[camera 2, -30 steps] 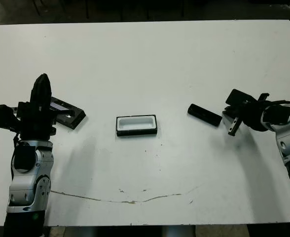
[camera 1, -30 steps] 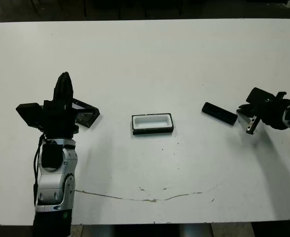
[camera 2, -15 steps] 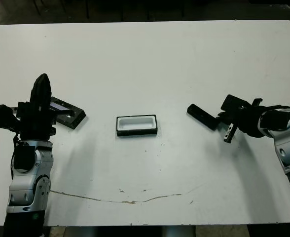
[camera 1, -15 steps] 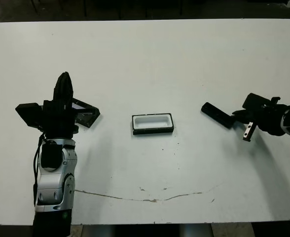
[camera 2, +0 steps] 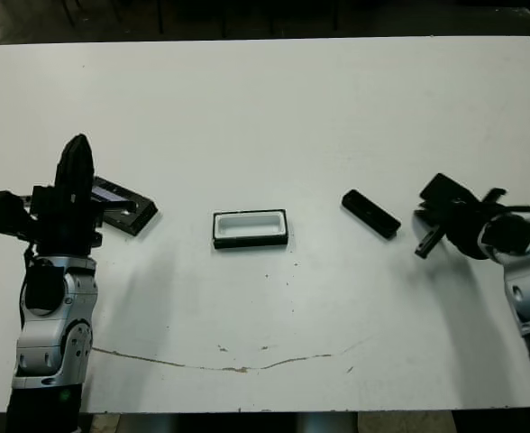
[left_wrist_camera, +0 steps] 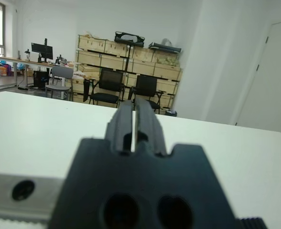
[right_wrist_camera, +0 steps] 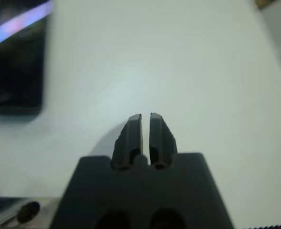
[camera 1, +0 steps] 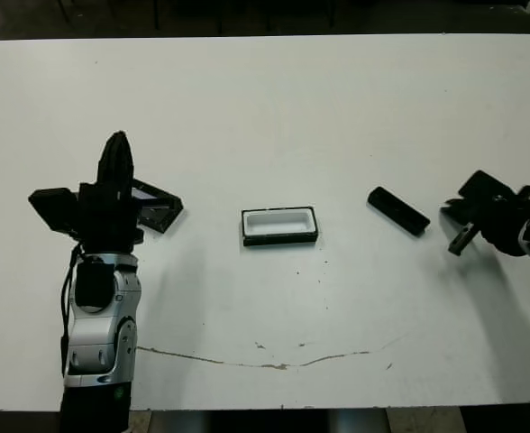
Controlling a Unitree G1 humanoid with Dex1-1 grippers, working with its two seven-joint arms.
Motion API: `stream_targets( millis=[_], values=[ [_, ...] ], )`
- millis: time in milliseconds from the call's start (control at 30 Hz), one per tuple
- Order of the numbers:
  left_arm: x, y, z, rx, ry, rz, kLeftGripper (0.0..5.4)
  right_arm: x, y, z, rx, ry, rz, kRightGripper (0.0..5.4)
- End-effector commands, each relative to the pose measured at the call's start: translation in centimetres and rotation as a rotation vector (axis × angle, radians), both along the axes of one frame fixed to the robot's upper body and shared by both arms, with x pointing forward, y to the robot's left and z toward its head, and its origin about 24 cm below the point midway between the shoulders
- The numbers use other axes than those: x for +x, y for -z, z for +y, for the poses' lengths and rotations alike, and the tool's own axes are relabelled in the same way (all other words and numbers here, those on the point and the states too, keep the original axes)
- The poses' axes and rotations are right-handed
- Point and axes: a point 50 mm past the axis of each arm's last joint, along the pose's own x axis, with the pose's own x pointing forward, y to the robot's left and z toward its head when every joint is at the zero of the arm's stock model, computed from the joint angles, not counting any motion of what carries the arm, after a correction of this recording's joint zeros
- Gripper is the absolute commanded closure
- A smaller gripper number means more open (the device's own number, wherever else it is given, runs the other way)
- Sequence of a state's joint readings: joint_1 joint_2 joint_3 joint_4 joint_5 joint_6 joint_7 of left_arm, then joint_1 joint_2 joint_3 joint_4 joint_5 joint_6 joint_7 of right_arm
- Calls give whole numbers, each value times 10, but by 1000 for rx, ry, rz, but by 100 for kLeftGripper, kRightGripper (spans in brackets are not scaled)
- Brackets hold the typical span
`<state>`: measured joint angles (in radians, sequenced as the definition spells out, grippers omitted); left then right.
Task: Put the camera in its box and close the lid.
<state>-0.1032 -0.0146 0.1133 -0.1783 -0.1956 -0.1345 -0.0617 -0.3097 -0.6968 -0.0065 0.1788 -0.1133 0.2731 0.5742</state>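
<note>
The camera (camera 1: 398, 210) lies flat on the table, a slim black bar right of centre; its glossy face also shows in the right wrist view (right_wrist_camera: 16, 71). My right gripper (camera 1: 458, 244) hovers a short way to its right, shut on nothing and apart from it. The box (camera 1: 279, 225) sits open at the table's middle, with its white lining showing. At the left lies the lid (camera 1: 159, 207), partly hidden behind my left gripper (camera 1: 116, 141). That gripper points upward in front of the lid, its fingers (left_wrist_camera: 124, 119) together and holding nothing.
A thin dark crack (camera 1: 274, 363) runs across the white table near its front edge. In the left wrist view, chairs (left_wrist_camera: 109, 86) and stacked boxes on shelves stand beyond the table's far edge.
Half a second ago my right gripper was at the camera's right end. It has since drawn back to the right. The camera has turned slightly. The left arm, box and lid have not moved.
</note>
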Motion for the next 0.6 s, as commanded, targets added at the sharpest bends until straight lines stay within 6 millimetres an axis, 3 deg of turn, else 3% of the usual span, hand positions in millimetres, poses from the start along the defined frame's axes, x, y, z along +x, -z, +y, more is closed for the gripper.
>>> stream_targets(
  millis=[33,167,367,600],
  values=[
    [-1,5,2,-2,-2,29,539,-2,-5,0,103,4,-73,540],
    [-1,5,2,-3,-7,31,539,-3,-25,10,254,-82,-144,540],
    [0,6,2,-9,0,31,539,-7,-50,25,395,-192,-97,540],
    [-1,6,2,-13,-4,34,540,-6,-52,26,391,-245,24,477]
  ],
)
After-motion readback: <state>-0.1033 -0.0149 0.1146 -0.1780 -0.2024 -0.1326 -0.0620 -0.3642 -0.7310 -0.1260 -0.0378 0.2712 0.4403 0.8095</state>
